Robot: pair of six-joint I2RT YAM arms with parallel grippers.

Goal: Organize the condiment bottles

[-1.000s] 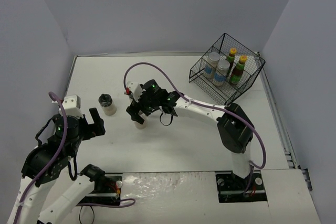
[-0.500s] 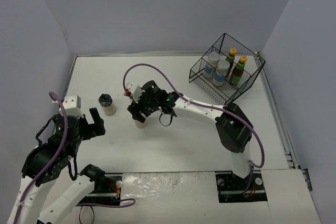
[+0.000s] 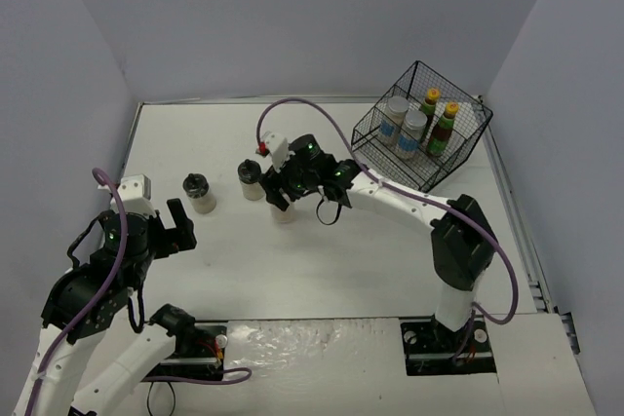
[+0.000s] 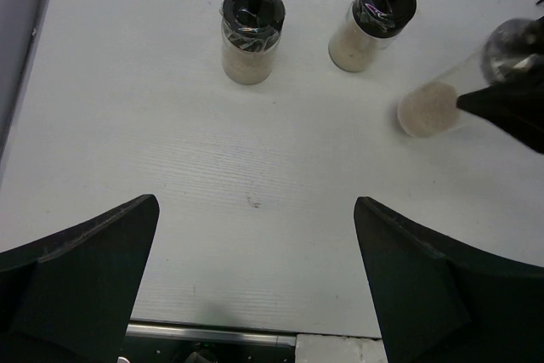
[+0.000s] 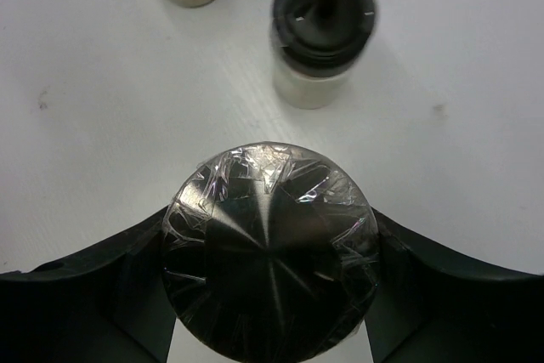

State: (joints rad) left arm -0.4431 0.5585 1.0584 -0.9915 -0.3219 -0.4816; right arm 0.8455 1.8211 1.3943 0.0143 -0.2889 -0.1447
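My right gripper (image 3: pixel 283 194) is shut on a silver-lidded clear jar (image 3: pixel 284 212) of pale powder. In the right wrist view its fingers clamp both sides of the jar's lid (image 5: pixel 272 252). In the left wrist view the jar (image 4: pixel 429 108) hangs tilted off the table. Two black-capped shakers stand to its left, one (image 3: pixel 200 193) farther and one (image 3: pixel 252 181) close by; both show in the left wrist view (image 4: pixel 252 31) (image 4: pixel 374 23). My left gripper (image 3: pixel 175 226) is open and empty, short of the shakers. Two silver-lidded jars (image 3: pixel 395 120) and two yellow-capped dark bottles (image 3: pixel 444 129) stand in the basket.
The black wire basket (image 3: pixel 468 148) stands at the back right, tilted, close to the right wall. White walls close in the table on the left, back and right. The right arm's purple cable loops above the held jar.
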